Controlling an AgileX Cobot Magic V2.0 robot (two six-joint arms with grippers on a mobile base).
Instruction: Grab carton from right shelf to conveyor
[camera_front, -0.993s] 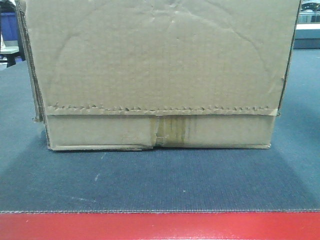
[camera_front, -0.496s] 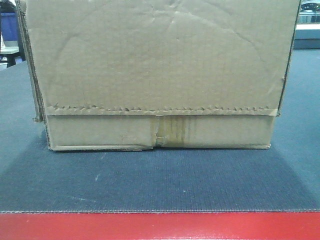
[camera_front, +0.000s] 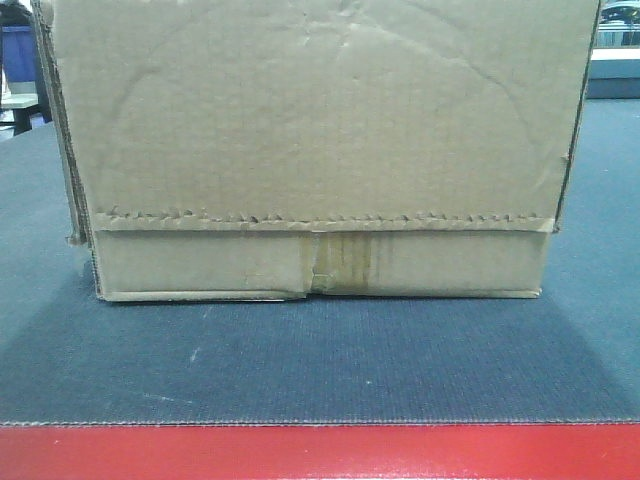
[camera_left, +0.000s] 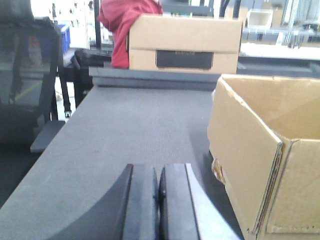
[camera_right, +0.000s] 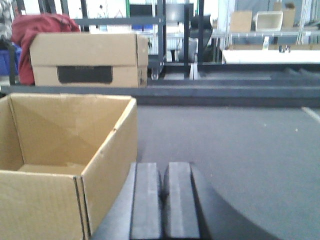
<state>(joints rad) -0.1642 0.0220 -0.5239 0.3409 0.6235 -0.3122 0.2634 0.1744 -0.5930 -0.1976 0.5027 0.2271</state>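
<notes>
The carton (camera_front: 320, 150) sits flat on the conveyor (camera_front: 320, 360), open top up. Left claw (camera_left: 159, 200) at its nine o'clock and right claw (camera_right: 162, 200) at three o'clock are both pressed together, gripping nothing.

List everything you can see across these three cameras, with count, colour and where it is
carton: one, brown, open-topped, standing on the belt between the two grippers
conveyor: one, dark grey belt with red front edge, under the carton
second box: one, brown with a dark label, beyond the belt's far end
red cloth: one, beside that box
left gripper: one, black, shut, left of the carton
right gripper: one, black, shut, right of the carton
</notes>
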